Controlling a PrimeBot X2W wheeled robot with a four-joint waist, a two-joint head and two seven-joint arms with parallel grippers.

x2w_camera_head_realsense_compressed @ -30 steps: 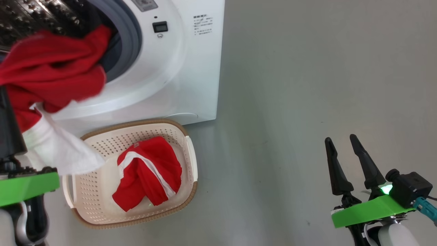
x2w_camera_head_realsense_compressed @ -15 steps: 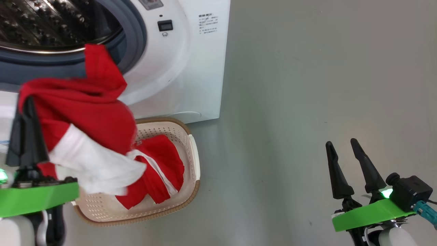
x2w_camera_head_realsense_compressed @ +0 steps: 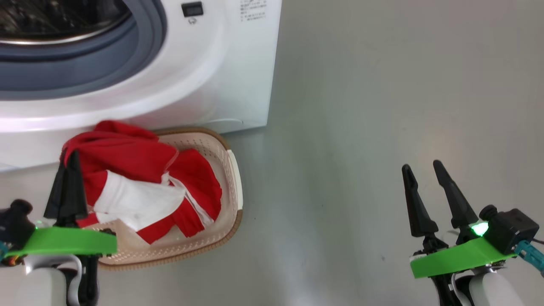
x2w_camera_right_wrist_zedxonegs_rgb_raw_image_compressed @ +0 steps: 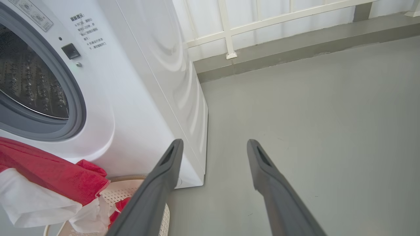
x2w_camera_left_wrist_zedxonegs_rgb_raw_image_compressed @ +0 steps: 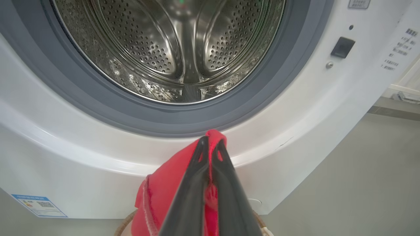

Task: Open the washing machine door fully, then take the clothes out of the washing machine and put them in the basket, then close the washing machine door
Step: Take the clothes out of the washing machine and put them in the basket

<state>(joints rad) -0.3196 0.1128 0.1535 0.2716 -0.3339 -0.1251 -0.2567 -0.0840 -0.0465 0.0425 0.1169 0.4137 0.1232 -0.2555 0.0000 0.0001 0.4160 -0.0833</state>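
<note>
The white washing machine [x2w_camera_head_realsense_compressed: 212, 63] stands with its mouth uncovered, and its steel drum [x2w_camera_left_wrist_zedxonegs_rgb_raw_image_compressed: 170, 49] looks bare. The washing machine door is out of view. My left gripper [x2w_camera_head_realsense_compressed: 71, 155] is shut on a red garment with a white part [x2w_camera_head_realsense_compressed: 127, 159], hanging low over the cream basket [x2w_camera_head_realsense_compressed: 231, 170]. In the left wrist view the fingers of that gripper [x2w_camera_left_wrist_zedxonegs_rgb_raw_image_compressed: 212, 141] pinch red cloth [x2w_camera_left_wrist_zedxonegs_rgb_raw_image_compressed: 164, 190]. A second red garment with white stripes [x2w_camera_head_realsense_compressed: 199, 187] lies in the basket. My right gripper [x2w_camera_head_realsense_compressed: 421, 166] stands open over bare floor, well to the right, also in its own view [x2w_camera_right_wrist_zedxonegs_rgb_raw_image_compressed: 215, 144].
The basket sits on grey floor right against the machine's front. A blue label [x2w_camera_left_wrist_zedxonegs_rgb_raw_image_compressed: 39, 205] marks the machine's lower left. A white railing [x2w_camera_right_wrist_zedxonegs_rgb_raw_image_compressed: 229, 26] on a raised kerb runs behind the machine. Open floor [x2w_camera_head_realsense_compressed: 361, 127] lies to the machine's right.
My left gripper has carried the red and white garment down from the drum mouth to just over the basket. The head camera has shifted. The right gripper has stayed put.
</note>
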